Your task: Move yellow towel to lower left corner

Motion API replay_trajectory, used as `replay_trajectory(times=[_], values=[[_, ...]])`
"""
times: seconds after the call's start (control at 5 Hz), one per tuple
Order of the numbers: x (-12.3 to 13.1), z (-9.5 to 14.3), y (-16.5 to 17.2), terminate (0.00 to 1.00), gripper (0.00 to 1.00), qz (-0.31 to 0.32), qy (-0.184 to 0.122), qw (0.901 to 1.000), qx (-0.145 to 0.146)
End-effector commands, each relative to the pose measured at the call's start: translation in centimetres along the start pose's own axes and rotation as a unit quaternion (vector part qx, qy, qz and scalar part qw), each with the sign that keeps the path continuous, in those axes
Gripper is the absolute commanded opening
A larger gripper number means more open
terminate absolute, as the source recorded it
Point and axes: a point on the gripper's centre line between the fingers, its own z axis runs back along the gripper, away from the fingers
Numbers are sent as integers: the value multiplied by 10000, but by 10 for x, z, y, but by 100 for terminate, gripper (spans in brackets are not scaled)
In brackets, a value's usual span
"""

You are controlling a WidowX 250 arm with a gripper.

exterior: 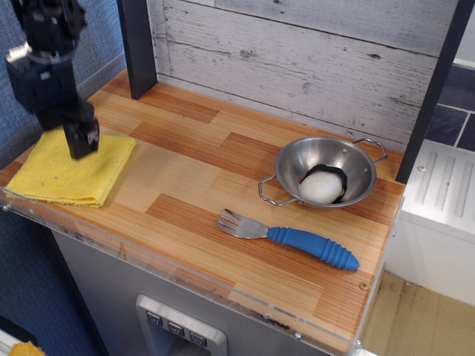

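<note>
The yellow towel [67, 174] lies flat and folded on the wood tabletop at its lower left corner [9, 175], with its front edge along the clear acrylic rim [89, 231]. My gripper [80, 139] hangs just above the towel's far edge, near its back right part. It holds nothing, and its dark fingers [83, 135] point down and look parted, clear of the cloth. The arm hides a little of the towel's back edge.
A steel bowl [355, 152] with a white and black object [323, 185] in it stands at the right. A blue-handled fork [291, 237] lies in front of it. A dark post [138, 46] and a grey plank wall [297, 52] bound the back.
</note>
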Motion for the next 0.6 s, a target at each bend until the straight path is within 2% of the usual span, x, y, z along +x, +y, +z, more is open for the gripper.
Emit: replay_trajectory(times=[0.0, 0.2, 0.4], values=[[4, 42, 1, 0, 100, 69, 288, 9991, -319], [4, 42, 1, 0, 100, 69, 288, 9991, -319], [4, 42, 1, 100, 100, 69, 288, 9991, -319]])
